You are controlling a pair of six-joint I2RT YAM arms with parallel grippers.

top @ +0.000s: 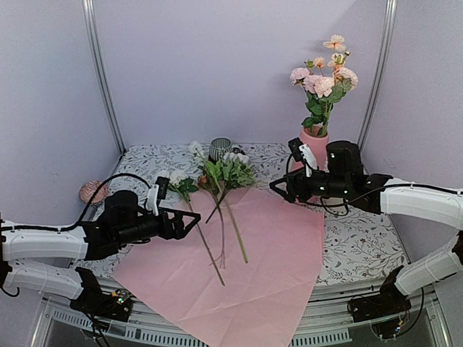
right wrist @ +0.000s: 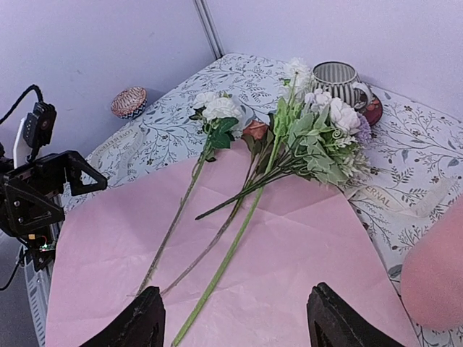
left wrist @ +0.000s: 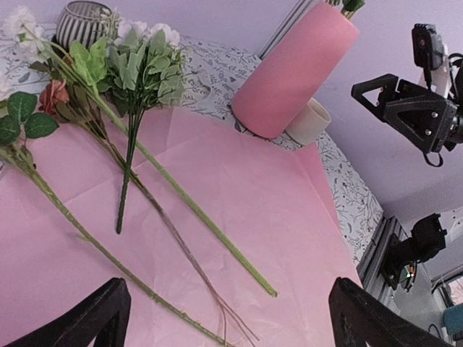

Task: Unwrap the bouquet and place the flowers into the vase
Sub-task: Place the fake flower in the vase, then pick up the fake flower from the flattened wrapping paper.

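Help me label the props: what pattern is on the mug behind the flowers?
Dark and white vertical stripes; the mug shows best in the right wrist view.

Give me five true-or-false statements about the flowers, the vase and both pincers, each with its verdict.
1. The vase holds some flowers. True.
2. The left pincer grips a stem. False: it is open and empty, over the pink paper.
3. Loose flowers lie across the spread pink paper. True.
4. The striped mug stands on the pink paper. False: it stands behind it, on the patterned cloth.
5. The right pincer is shut. False: it is open and holds nothing.
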